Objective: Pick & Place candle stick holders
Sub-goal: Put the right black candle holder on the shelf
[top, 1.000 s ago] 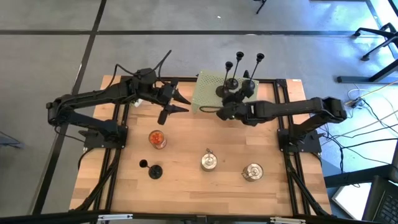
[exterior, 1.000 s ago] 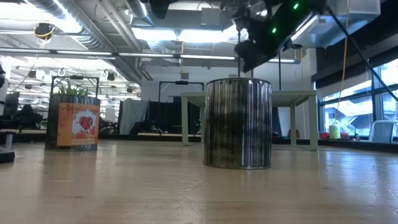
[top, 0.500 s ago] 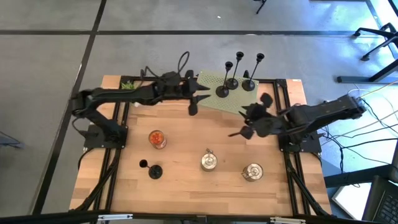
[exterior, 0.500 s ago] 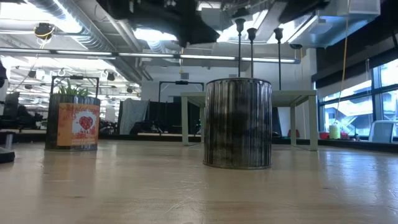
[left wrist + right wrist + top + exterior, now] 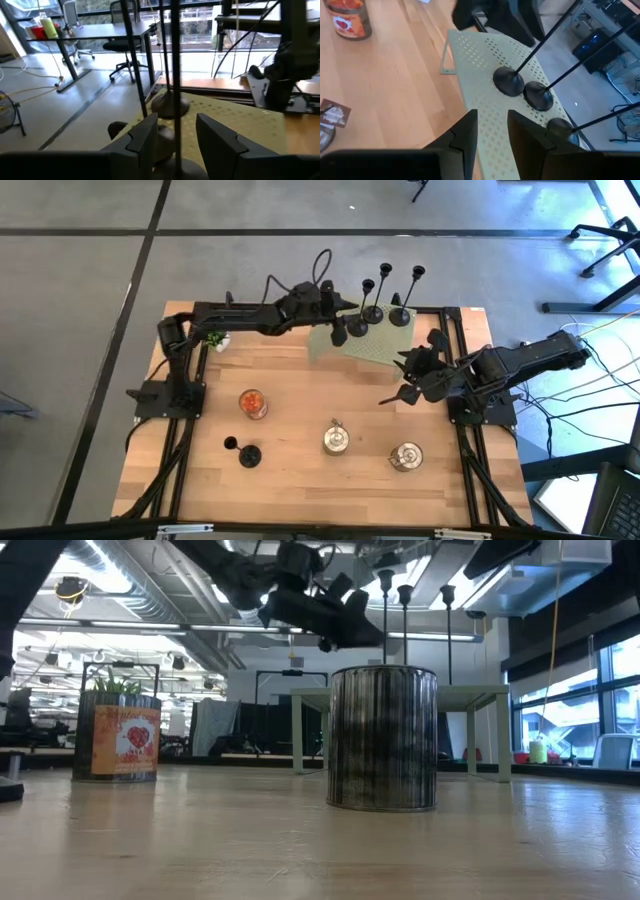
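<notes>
While the left arm stretches across the far side, left tool (image 5: pixel 175 121): released, its two dark fingers (image 5: pixel 142 137) spread on either side of a thin stem without touching it.
Why it is held so: the stem sits in the gap, which looks like the line-up for a pinch well above the base, where the holder is slim enough to clamp.
Thing in the gap: the nearest of three slim black candlestick holders (image 5: pixel 372 315), each with a round flat base, a thin stem and a small cup on top.
Where they stand: upright and close together on a pale green perforated metal tray (image 5: pixel 385 346) at the far edge of the wooden desk (image 5: pixel 300 480).
Fourth holder (image 5: pixel 248 455): apart from the rest, on the near left of the desk; whether it stands quite straight I cannot tell.
Right tool (image 5: pixel 490 135): released and holding nothing, hanging just off the tray's right corner, probably kept back so the two arms do not crowd one stem.
Bystanders: a short glass jar with red contents (image 5: pixel 253 402) and two round silver tins (image 5: pixel 336 440) sit mid-desk, well clear of the tray.
Risk: the bases nearly touch, so a skewed lift could knock a neighbour over.
</notes>
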`<action>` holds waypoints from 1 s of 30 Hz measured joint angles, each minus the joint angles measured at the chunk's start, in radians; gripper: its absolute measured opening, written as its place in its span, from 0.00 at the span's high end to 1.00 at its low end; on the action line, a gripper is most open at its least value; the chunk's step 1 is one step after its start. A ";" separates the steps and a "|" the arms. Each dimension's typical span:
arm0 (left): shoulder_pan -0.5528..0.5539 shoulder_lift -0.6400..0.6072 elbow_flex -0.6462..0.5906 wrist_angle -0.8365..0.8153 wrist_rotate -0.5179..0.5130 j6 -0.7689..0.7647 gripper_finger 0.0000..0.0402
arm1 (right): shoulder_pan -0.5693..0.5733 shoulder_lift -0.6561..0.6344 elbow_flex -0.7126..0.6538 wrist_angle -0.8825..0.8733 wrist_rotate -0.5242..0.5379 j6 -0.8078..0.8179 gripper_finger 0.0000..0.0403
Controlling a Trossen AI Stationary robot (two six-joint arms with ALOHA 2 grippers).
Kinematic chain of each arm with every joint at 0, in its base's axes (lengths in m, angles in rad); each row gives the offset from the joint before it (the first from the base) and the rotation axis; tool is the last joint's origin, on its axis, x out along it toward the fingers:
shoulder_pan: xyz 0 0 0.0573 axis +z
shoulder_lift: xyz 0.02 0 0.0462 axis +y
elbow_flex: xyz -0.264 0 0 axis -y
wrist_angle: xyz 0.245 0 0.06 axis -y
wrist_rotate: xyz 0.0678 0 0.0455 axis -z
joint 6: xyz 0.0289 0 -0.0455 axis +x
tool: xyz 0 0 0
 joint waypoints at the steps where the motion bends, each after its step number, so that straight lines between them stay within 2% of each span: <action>1: 0.003 0.013 0.010 0.000 0.002 -0.008 0.67 | 0.000 0.000 0.000 0.000 -0.003 0.000 0.73; 11: 0.004 0.056 0.029 0.019 0.025 -0.027 0.69 | 0.000 0.000 0.000 0.000 -0.007 0.000 0.73; 14: 0.004 0.056 0.029 0.049 0.025 -0.028 0.75 | 0.000 0.000 0.000 0.000 -0.017 0.000 0.73; 20: 0.006 0.056 0.029 0.053 0.028 -0.024 0.96 | 0.000 0.000 0.000 0.001 -0.030 0.000 0.73; 30: 0.053 0.019 0.029 0.034 0.018 -0.072 0.97 | 0.000 0.000 0.000 0.001 -0.061 0.000 0.73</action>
